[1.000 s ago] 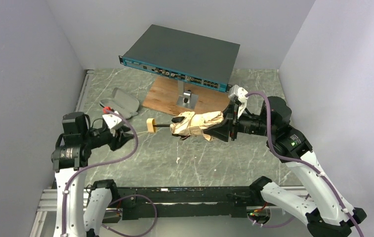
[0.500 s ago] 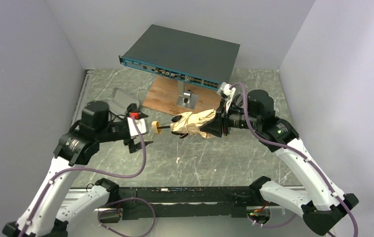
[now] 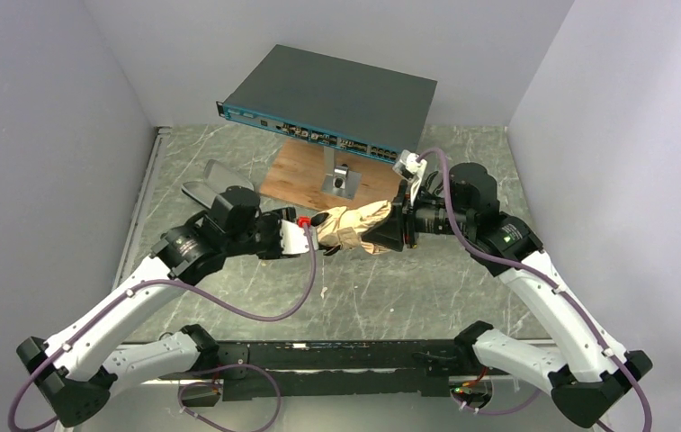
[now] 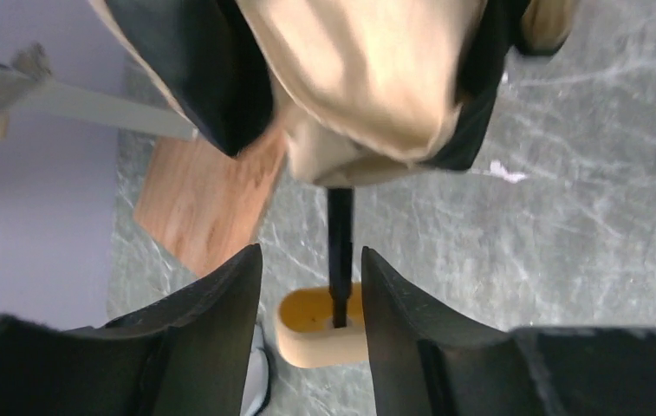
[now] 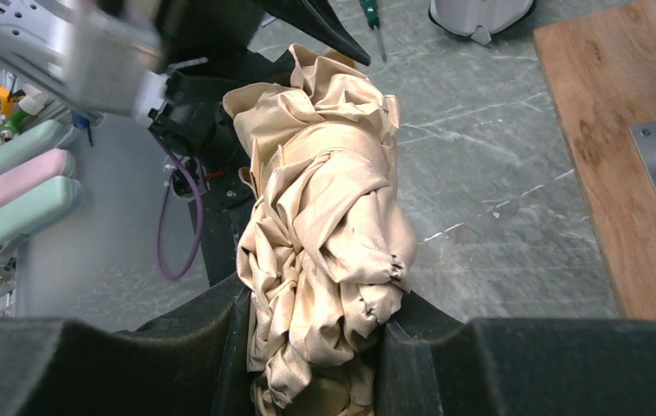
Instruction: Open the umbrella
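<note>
- Grip: right gripper (image 5: 311, 325) clamps the bunched tan canopy (image 5: 324, 217), one finger pressed on each side.
- Left gripper (image 4: 311, 260): fingers parted to a narrow gap, astride the thin black shaft (image 4: 339, 234); shaft nearer one finger, no firm contact visible.
- Handle (image 4: 315, 334): cream, at the shaft's end, showing in the gap between the left fingers, partly hidden by them.
- Umbrella (image 3: 354, 227): folded, held roughly level in the air between the two arms, above the table (image 3: 381, 288).
- Wooden board (image 3: 291, 175): flat on the table behind the umbrella.
- Switch box (image 3: 332, 94): grey-teal, raised above the board.
- Case (image 3: 203, 178): grey, on the table beside the left arm, partly hidden.
</note>
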